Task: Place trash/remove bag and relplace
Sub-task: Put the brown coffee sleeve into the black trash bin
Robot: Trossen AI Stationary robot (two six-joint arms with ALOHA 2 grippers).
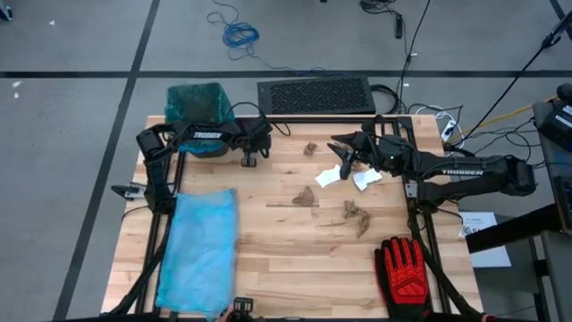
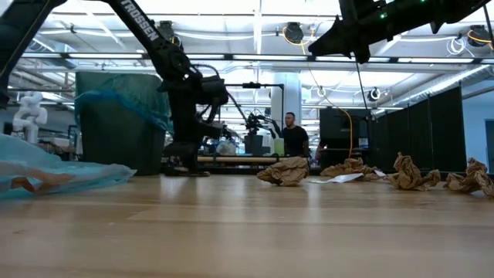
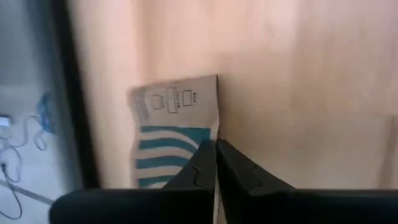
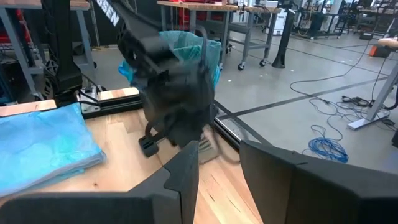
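Observation:
Small crumpled scraps lie mid-table: brown ones [image 1: 310, 148] [image 1: 305, 198] [image 1: 356, 215] and two white pieces [image 1: 329, 176] [image 1: 365, 179]. In the low view they show as brown lumps [image 2: 284, 171] [image 2: 407, 174]. A dark bin lined with a teal bag [image 1: 197, 105] stands at the far left corner. My left gripper [image 1: 248, 161] points down beside the bin, shut on a flat printed card scrap with teal stripes [image 3: 174, 137]. My right gripper [image 4: 217, 174] is open and hovers above the scraps [image 1: 344, 154], pointing toward the left arm. My left gripper pinches the striped card scrap between its two fingers at its long edge [image 3: 217, 124]. It comes from above, pointing down. The card lies flat, close over the wooden table; whether it is lifted clear I cannot tell.
A loose light-blue bag [image 1: 198, 250] lies spread on the near left of the table. A red-and-black glove [image 1: 404, 268] rests at the near right corner. A black perforated box [image 1: 315, 95] sits behind the far edge. A person [image 2: 293, 139] stands far off in the room.

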